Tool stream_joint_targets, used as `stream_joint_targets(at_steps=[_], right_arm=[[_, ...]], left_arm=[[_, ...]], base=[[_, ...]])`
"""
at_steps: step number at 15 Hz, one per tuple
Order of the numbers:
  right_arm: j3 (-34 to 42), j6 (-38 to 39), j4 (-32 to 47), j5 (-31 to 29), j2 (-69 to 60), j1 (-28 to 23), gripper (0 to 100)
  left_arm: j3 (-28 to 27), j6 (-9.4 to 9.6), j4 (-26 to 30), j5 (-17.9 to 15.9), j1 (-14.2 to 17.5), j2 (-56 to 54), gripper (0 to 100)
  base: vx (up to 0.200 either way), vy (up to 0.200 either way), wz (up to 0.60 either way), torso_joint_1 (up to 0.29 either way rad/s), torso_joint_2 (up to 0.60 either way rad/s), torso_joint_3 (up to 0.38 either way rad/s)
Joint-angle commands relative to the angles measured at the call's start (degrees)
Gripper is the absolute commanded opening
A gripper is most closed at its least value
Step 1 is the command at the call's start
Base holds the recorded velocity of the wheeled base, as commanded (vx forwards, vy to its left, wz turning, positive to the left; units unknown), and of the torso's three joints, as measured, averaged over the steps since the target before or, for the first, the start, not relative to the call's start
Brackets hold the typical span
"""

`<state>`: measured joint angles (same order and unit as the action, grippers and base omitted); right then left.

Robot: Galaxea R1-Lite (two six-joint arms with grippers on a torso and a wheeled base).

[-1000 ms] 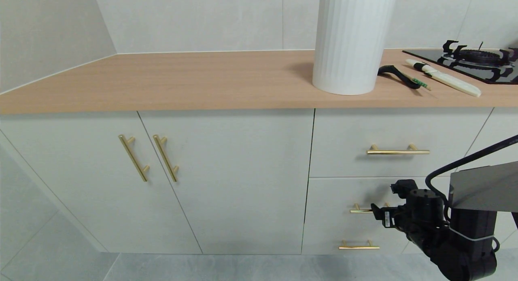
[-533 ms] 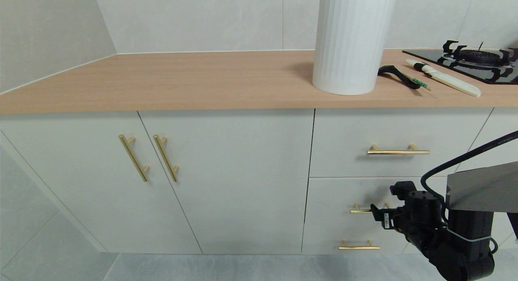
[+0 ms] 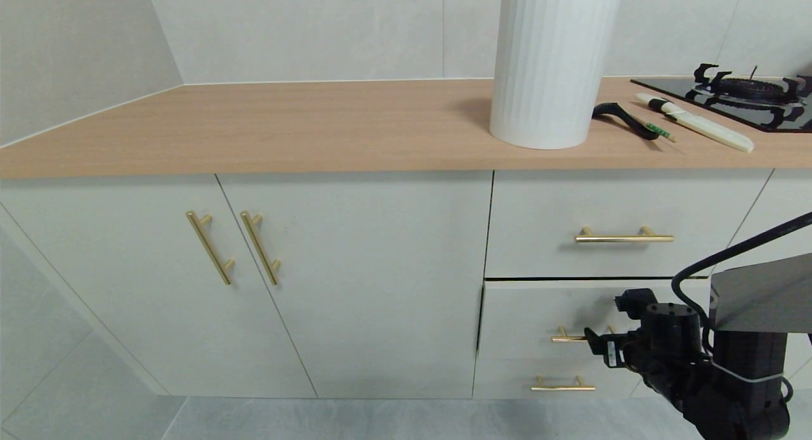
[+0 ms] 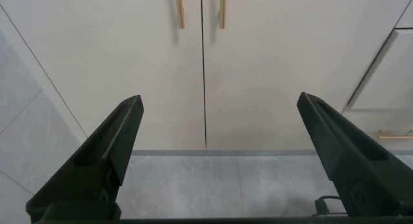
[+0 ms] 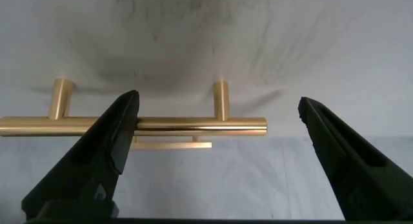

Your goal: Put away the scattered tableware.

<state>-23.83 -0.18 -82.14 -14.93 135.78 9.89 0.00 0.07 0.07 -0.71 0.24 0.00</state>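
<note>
My right pincer (image 3: 593,340), spread wide, sits at the middle drawer's (image 3: 539,304) handle (image 3: 566,338); the drawer stands slightly ajar. My left pincer (image 4: 219,104), also spread, faces the doors (image 4: 271,75).

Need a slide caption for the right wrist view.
Right gripper, fingers open, squared up to the gold drawer handle on a pale drawer front.

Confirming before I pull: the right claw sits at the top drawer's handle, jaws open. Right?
No. The right claw sits at the middle drawer's handle, jaws open; the head view shows the top drawer's handle above it, untouched.
</note>
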Motion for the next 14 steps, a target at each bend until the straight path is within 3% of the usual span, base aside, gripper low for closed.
stream_joint_targets(at_steps=[1, 2, 6, 8, 10, 14], right_arm=[[2.21, -0.43, 3.65, 1.57, -5.0, 0.05, 100], [3.62, -1.93, 7.26, 3.24, -10.27, 0.05, 100], [-0.34, -2.19, 41.53, 9.04, -42.97, 0.75, 100], [-3.33, -1.93, 50.59, 9.48, -51.14, 2.68, 100], [-3.33, -1.4, 50.32, 9.13, -51.93, 5.41, 100], [-3.41, 2.47, 45.05, 8.96, -49.12, 5.67, 100]], left_arm=[[0.0, 0.01, 0.01, 0.0, 0.02, 0.0, 100], [0.0, 0.01, -0.07, 0.0, 0.02, 0.0, 100], [0.0, 0.01, 0.01, 0.0, 0.02, 0.0, 100], [0.0, 0.01, 0.01, 0.0, 0.02, 0.0, 100], [0.0, 0.01, 0.01, 0.0, 0.02, 0.0, 100], [0.0, 0.01, 0.01, 0.0, 0.02, 0.0, 100]], base=[[0.0, 0.0, 0.0, 0.0, 0.0, 0.0], [0.0, 0.0, 0.0, 0.0, 0.0, 0.0], [0.0, 0.0, 0.0, 0.0, 0.0, 0.0], [0.0, 0.0, 0.0, 0.0, 0.0, 0.0], [0.0, 0.0, 0.0, 0.0, 0.0, 0.0], [0.0, 0.0, 0.0, 0.0, 0.0, 0.0]])
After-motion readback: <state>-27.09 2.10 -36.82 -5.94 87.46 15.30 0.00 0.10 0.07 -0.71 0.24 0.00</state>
